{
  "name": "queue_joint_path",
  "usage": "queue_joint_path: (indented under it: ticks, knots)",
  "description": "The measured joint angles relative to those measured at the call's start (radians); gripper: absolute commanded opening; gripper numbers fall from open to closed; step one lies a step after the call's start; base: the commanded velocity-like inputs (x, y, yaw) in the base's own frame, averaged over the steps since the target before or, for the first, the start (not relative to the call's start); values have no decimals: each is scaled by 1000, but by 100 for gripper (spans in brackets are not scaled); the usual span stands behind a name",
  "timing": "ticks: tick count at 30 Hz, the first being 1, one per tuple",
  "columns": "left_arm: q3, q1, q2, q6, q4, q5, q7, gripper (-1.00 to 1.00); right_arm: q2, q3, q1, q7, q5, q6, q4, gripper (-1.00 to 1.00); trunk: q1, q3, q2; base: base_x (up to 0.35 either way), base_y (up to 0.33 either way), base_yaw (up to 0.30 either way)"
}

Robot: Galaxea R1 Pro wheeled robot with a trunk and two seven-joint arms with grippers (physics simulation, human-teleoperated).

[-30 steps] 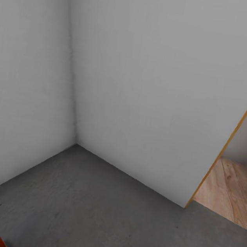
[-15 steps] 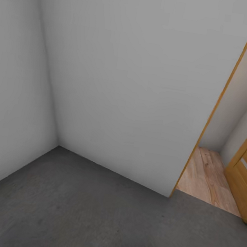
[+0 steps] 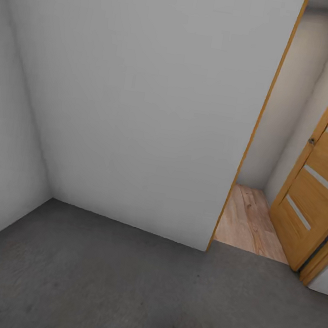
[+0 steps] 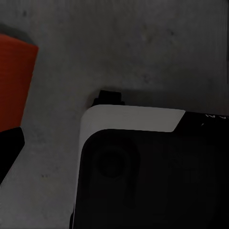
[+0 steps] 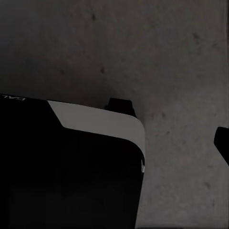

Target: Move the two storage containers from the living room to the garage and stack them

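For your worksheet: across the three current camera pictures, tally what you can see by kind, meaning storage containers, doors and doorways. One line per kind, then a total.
Storage containers: 1, an orange-red container, partly in view on the concrete floor
Doors: 1, a wooden door, standing open
Doorways: 1, the doorway onto light wood planks
Total: 3

Floor (image 3: 114,283) dark grey, mottled; walls (image 3: 143,92) plain white-grey; door (image 3: 323,172) honey-orange wood with pale strips; planks (image 3: 248,218) beyond it light tan, grained; bin (image 4: 14,81) orange-red; robot base (image 4: 157,171) black with a white band
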Motion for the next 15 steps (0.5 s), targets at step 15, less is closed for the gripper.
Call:
queue_joint_path:
  ticks: [15]
  knots:
    - [0, 0, 1, 0, 0, 0, 0, 100, 0, 0, 0, 0, 0, 0, 0, 100, 0, 0, 0, 0, 0, -289]
